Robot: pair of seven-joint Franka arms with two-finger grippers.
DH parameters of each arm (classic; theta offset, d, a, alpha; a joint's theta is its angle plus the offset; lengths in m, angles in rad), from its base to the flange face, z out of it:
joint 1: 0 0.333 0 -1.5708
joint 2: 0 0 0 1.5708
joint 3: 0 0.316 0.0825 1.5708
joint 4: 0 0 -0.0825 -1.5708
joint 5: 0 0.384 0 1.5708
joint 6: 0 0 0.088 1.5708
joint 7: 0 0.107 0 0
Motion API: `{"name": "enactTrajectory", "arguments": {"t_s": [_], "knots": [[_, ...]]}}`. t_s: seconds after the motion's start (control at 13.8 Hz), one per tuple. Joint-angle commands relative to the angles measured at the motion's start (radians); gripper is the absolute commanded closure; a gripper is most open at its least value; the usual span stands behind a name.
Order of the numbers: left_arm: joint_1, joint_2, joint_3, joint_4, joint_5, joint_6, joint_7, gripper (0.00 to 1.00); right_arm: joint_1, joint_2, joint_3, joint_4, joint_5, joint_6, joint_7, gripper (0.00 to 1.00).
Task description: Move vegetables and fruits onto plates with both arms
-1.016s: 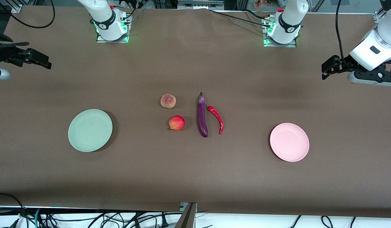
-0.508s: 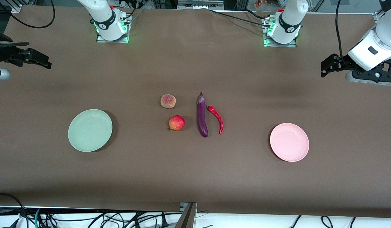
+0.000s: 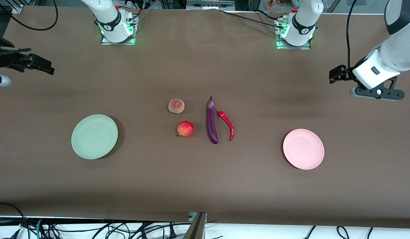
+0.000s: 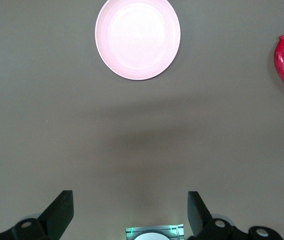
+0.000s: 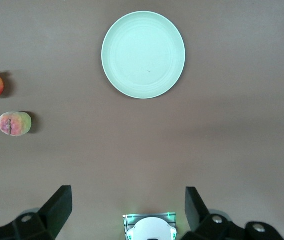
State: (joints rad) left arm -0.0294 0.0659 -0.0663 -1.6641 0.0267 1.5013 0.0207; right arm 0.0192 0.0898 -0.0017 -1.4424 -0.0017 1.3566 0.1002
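Here nothing is moved yet: all four items lie in the middle of the counter (image 3: 205, 186), and both plates are bare. The peach (image 3: 176, 106) sits farther from the front camera than the round fruit (image 3: 185, 128). Beside them, toward the left arm's end, the eggplant (image 3: 211, 121) lies lengthwise with the chili (image 3: 227, 124) just next to it, its stem close to the eggplant's cap; whether they touch I cannot tell. The green plate (image 3: 94, 136) is toward the right arm's end, the pink plate (image 3: 303, 149) toward the left arm's, each well apart from the produce.

The left gripper (image 4: 130, 212) hangs with jaws wide open and empty over bare counter at its own end, with the pink plate and the chili in its wrist view. The right gripper (image 5: 127, 210) hangs likewise open and empty at its end, with the green plate and both fruits in view.

The risks lie ahead, as I judge them. The eggplant and chili are so close that jaws coming down for one may nudge or pinch the other. The fruits are round and may roll if a finger lands off-centre. The glossy eggplant, gripped away from its middle, could tip or slip. Both arms reaching to the centre together could crowd each other.
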Motion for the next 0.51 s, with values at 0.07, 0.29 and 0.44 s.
{"name": "enactTrajectory", "arguments": {"t_s": [0.07,0.29,0.44], "knots": [[-0.017,0.178,-0.012,0.032,-0.079,0.100,-0.134,0.00,-0.012,0.059,0.005,-0.009,-0.014,0.010,-0.008,0.00],[-0.065,0.316,-0.017,0.035,-0.169,0.253,-0.336,0.00,0.002,0.115,0.012,-0.009,0.003,0.031,0.001,0.00],[-0.160,0.391,-0.015,0.035,-0.177,0.371,-0.506,0.00,0.054,0.174,0.015,-0.016,0.015,0.100,0.027,0.00]]}}
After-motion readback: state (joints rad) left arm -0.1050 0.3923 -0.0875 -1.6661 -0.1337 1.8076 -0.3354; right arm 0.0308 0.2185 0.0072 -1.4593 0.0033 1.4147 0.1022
